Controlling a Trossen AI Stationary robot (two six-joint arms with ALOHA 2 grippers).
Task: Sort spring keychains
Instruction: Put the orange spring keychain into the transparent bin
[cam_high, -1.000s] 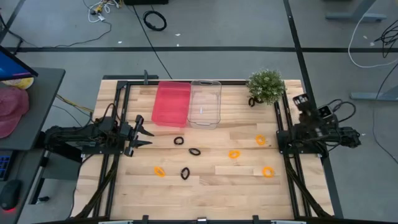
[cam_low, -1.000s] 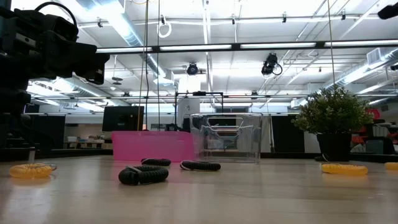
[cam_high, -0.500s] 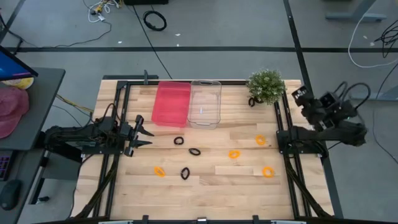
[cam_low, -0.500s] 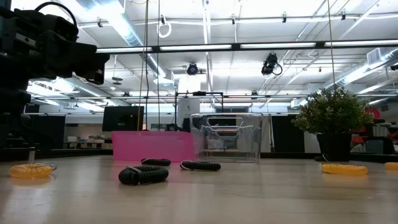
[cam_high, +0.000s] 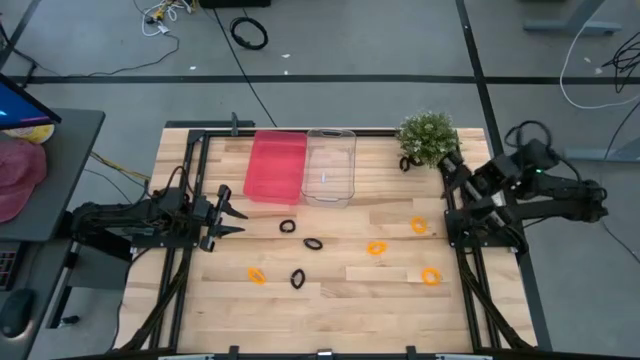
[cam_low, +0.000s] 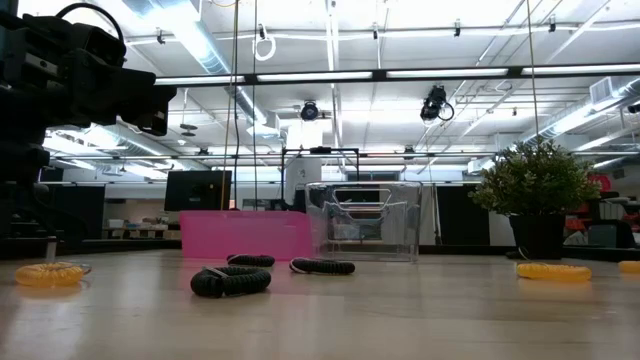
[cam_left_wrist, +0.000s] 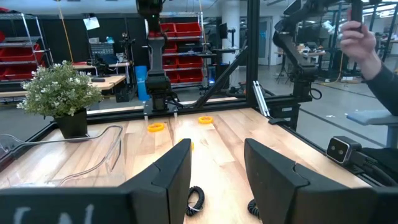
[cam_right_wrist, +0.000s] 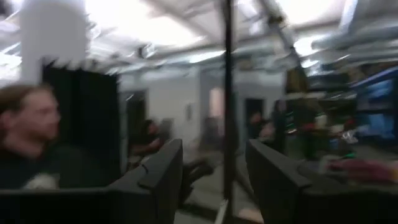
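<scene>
While the left gripper (cam_high: 237, 212) waits open at centre-left, the right gripper (cam_high: 449, 160), open and empty, has swung toward the potted green plant (cam_high: 427, 137) at upper right; sorting hasn't begun, with black spring keychains (cam_high: 313, 243) and orange spring keychains (cam_high: 376, 247) scattered mid-table.

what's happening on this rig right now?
Nothing is held yet. The left gripper waits open, raised over the table's left side. The right gripper is open, raised near the potted plant. Black and orange spring keychains lie loose on the table; the pink bin and the clear bin look empty.
</scene>
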